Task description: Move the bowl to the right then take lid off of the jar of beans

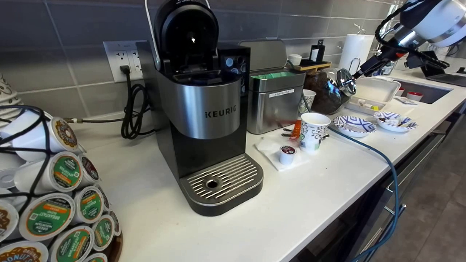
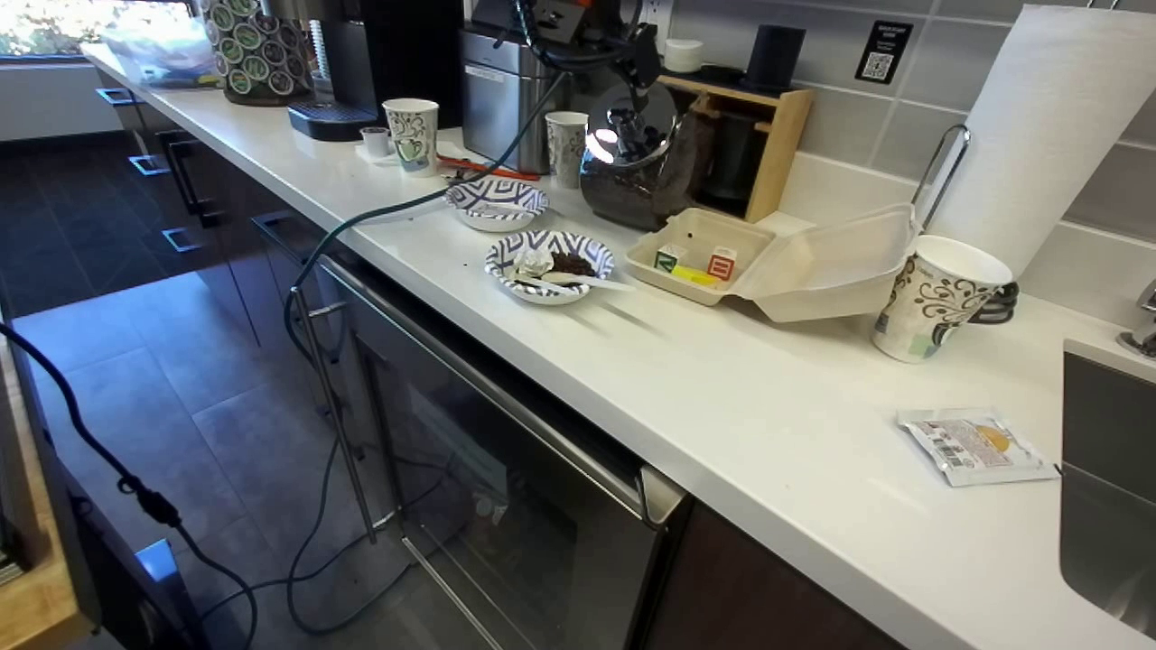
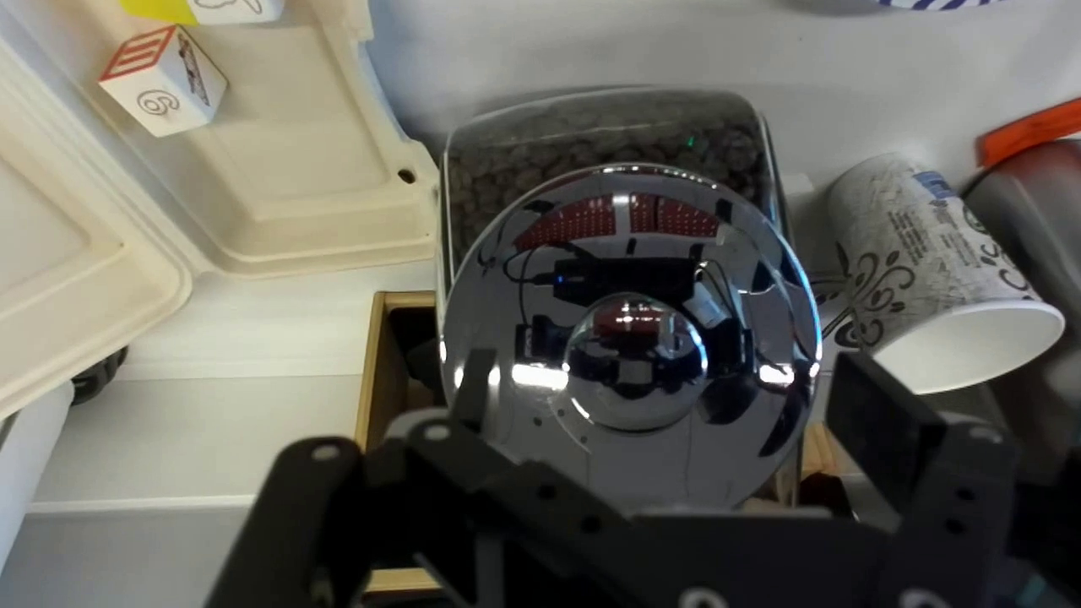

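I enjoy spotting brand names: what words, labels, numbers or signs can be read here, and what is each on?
"KEURIG": coffee maker
"BREAKFAST BLEND": green-labelled coffee pods
"DONUT": brown-labelled pod
"E", red: toy block
Unsure, "N" or "Z", green: other toy block
Too small or blurred to read: metal box's label, black wall sign, packet, paper cup's fine print, outlet plate, smaller pod print.

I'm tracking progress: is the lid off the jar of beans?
No, the wrist view shows the shiny round lid sitting on the jar of beans.
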### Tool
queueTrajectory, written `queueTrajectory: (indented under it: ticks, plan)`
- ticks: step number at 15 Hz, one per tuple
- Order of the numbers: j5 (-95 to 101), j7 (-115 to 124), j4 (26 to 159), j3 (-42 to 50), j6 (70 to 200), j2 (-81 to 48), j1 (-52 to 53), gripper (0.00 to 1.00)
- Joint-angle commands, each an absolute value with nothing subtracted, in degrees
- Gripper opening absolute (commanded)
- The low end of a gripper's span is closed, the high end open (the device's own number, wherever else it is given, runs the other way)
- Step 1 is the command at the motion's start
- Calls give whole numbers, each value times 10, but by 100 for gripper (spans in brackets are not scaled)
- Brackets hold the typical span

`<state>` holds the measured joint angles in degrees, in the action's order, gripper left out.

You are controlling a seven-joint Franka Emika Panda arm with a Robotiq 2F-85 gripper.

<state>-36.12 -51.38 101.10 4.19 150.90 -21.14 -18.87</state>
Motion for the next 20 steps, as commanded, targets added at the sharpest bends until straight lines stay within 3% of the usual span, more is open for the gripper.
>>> queueTrajectory:
  ticks: [1, 8, 12, 14, 15, 20]
  plan:
    - [-371, -517, 977, 17, 1488, -238, -220, 100]
    - [-378, -515, 944, -2, 1462, -263, -243, 100]
    - [-374, -513, 939, -7, 1462, -269, -245, 90]
    - [-374, -514, 940, -9, 1464, -271, -245, 78]
    - [-374, -513, 940, -9, 1466, -271, -245, 61]
    - [-375, -516, 945, -10, 1467, -269, -248, 22]
